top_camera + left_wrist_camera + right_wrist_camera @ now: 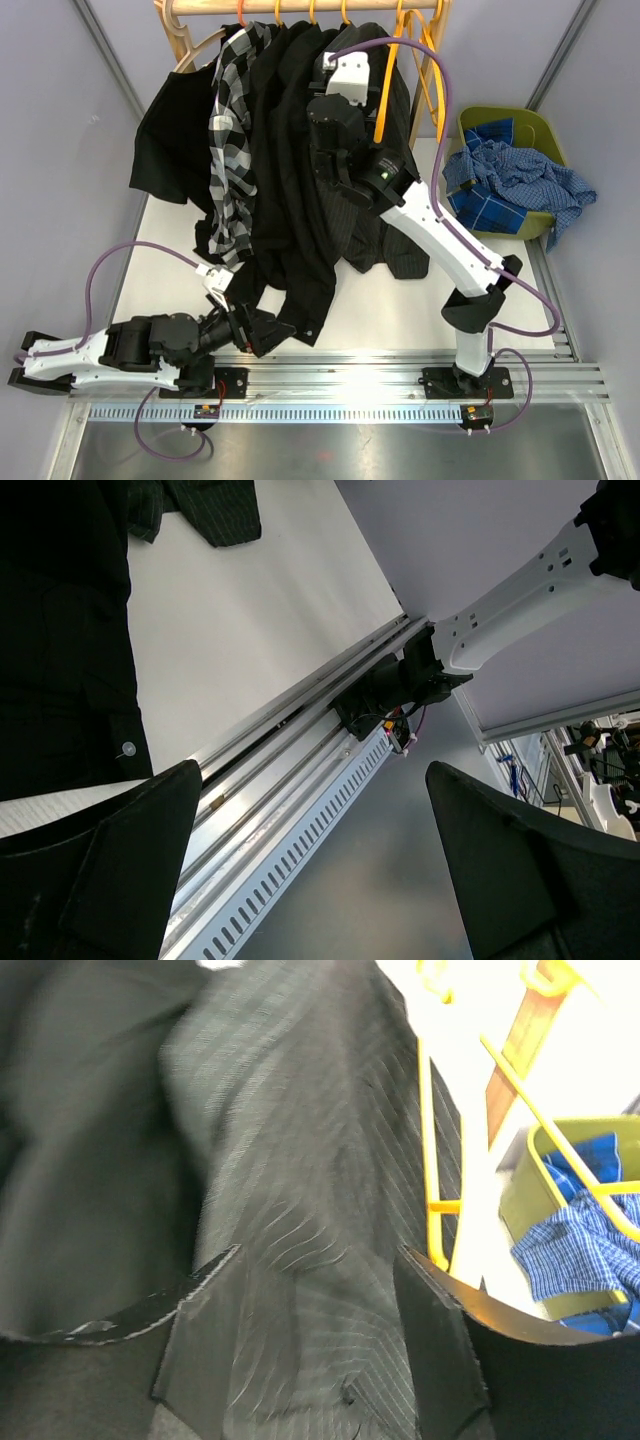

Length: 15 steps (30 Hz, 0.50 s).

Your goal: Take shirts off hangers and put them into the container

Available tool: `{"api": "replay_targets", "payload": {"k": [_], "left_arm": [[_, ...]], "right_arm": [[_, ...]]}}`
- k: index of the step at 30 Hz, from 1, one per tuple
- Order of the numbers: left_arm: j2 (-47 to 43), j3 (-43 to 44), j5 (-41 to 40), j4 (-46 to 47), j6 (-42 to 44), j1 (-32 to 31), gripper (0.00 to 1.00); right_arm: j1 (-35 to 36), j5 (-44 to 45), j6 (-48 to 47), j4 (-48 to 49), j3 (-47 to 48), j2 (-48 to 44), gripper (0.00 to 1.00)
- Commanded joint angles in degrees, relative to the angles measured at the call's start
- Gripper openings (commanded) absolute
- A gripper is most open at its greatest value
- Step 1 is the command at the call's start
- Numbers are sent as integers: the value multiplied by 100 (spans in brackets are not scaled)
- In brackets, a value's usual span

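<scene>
Wooden rack [300, 6] runs across the back of the table [400, 300], w/ thin orange-yellow hangers [392, 70] hooked over it & shirts crowded together below. From the left: a plain black shirt [175, 140] flared out sideways, a black-and-white plaid shirt [230, 130] hanging in a narrow strip, then more black shirts [285, 180] draping long onto the table, hems reaching twd the near edge. The rightmost one on the rack is a charcoal pinstripe shirt [375, 240], w/ thin pale lines on dark grey and its lower part bunched on the tabletop. The olive-green basket [500, 118] sits at the right rear, beside the rack. It holds two crumpled blue shirts: a lighter fine-check one [530, 180] spilling over the right rim and a darker windowpane-plaid one [485, 210] at the front-left. The right arm reaches up into the pinstripe shirt. The right gripper [318, 1255] has its fingers partway apart w/ pinstripe cloth bulging btwn them; no clear pinch shows. A bare yellow hanger sits just right of that cloth. The left arm lies low along the near edge, and the left gripper [310, 780] has its fingers spread wide w/ nothing btwn them, just beside the hem of a black shirt.
</scene>
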Motion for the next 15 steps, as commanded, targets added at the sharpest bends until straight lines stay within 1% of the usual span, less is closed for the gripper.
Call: {"api": "replay_targets", "payload": {"k": [1, 4, 7, 9, 10, 11, 14, 15], "left_arm": [[-59, -51, 106, 306, -106, -32, 99], [-76, -42, 123, 341, -98, -32, 99], [-33, -16, 124, 359, -71, -32, 99], [2, -16, 141, 394, -62, -24, 99], [55, -16, 167, 403, -54, -32, 99], [81, -24, 176, 403, -62, -32, 99], [125, -59, 194, 446, -54, -32, 99], [134, -68, 194, 464, -45, -32, 99]], "right_arm": [[-413, -214, 942, -579, 187, 164, 66], [-642, -679, 1199, -889, 170, 217, 67], [-686, -970, 1288, -1013, 144, 200, 70], [-677, -1155, 1367, -1083, 74, 112, 71], [-616, -1190, 1350, -1005, -22, -80, 71], [-555, -1190, 1271, -874, -345, -212, 72], [-230, -1120, 841, -294, -865, -696, 74], [-133, -1076, 753, -223, -902, -775, 76]]}}
